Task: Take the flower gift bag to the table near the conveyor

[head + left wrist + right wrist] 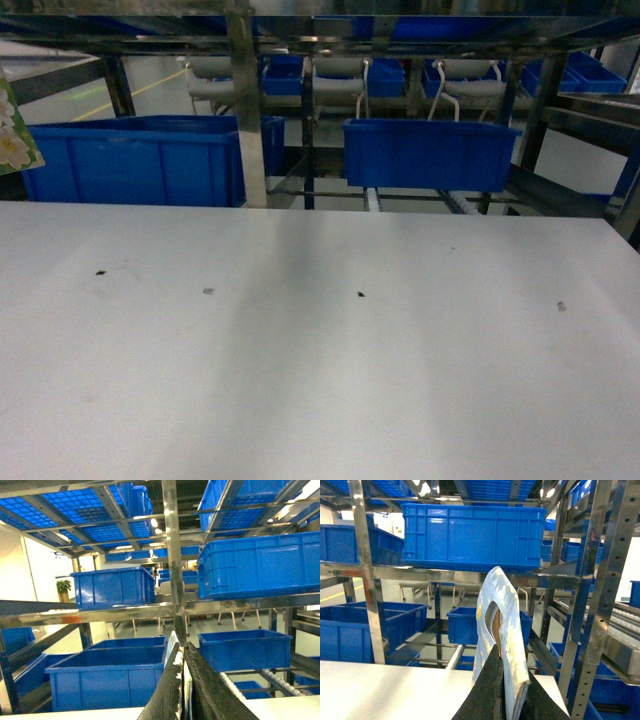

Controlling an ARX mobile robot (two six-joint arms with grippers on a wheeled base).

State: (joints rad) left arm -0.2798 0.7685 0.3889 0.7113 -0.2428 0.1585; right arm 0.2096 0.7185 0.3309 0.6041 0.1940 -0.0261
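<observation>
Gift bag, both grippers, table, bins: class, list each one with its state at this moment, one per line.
Gift bag: held up off the table, top edge pinched by both grippers.
Right gripper: jaws shut on the bag's handle end.
Left gripper: jaws shut on a thin white edge of the bag.
Table: bare except for small specks.
Bins: sitting on the conveyor rack, upright, contents not visible.

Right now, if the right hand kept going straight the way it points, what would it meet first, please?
Probably the small blue bin on the conveyor rack just beyond the table edge. The right hand is clamped on the flower gift bag, which would arrive first. Depth is uncertain.
</observation>
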